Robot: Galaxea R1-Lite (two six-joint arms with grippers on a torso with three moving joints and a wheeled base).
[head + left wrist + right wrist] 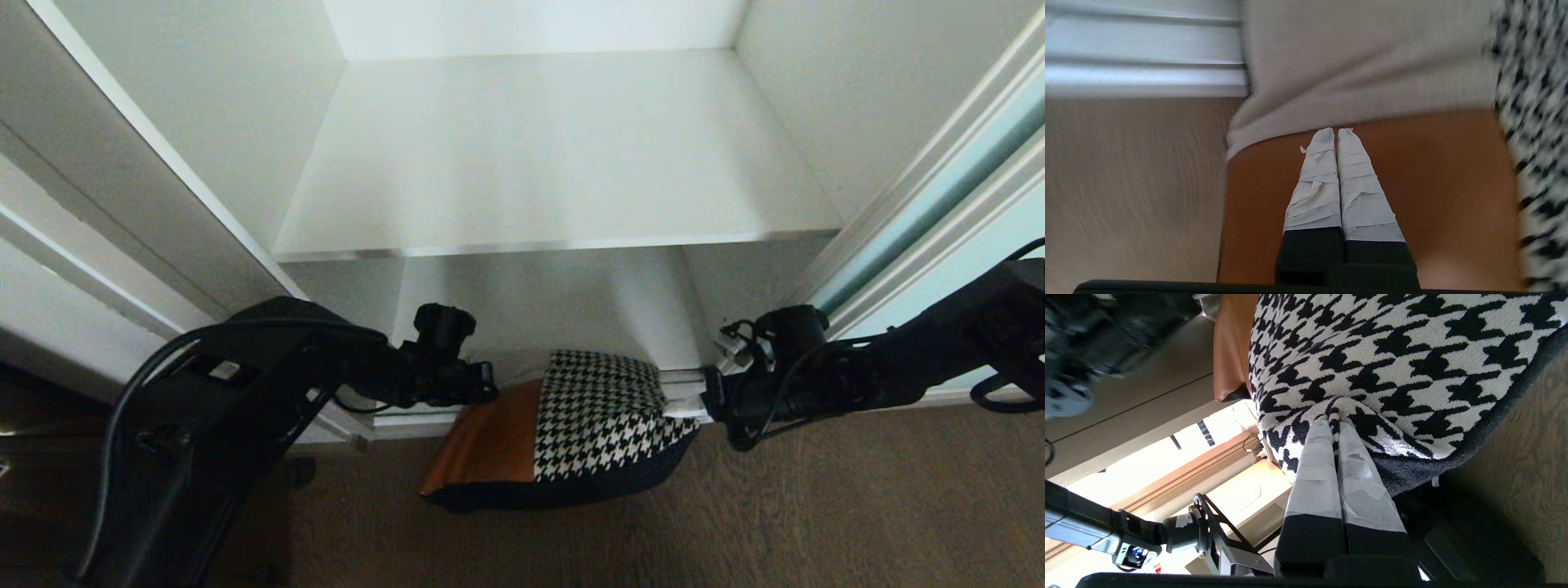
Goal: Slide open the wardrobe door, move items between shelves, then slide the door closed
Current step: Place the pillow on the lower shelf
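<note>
Left side panel (pixel 204 122): a plain matte white board is rising along the left of the open compartment
Left gripper (pixel 490 390): its white tape-wrapped fingers (pixel 1316 179) are lying pressed together, empty, over the tan-orange part of the cushion
Cushion (pixel 588 416): a soft, plump square is hanging between the two grippers, in front of the wardrobe and below the shelf's front edge; a smooth tan-orange patch is sitting on its left part, a woven black-and-white houndstooth on the right, and a plain black back is showing underneath
Shelf (pixel 555 155): a flat matte white rectangular board with a straight thin front edge is spanning the compartment above the cushion
Right gripper (pixel 682 404): its taped fingers (pixel 1314 473) are closing tight on a bunched fold at the houndstooth corner
Sliding wardrobe door (pixel 971 163): a frosted pale aqua glass panel in a slim silvery-white frame is standing pushed to the right
Floor (pixel 816 506): brown wood-grain boards are running beneath the cushion
</note>
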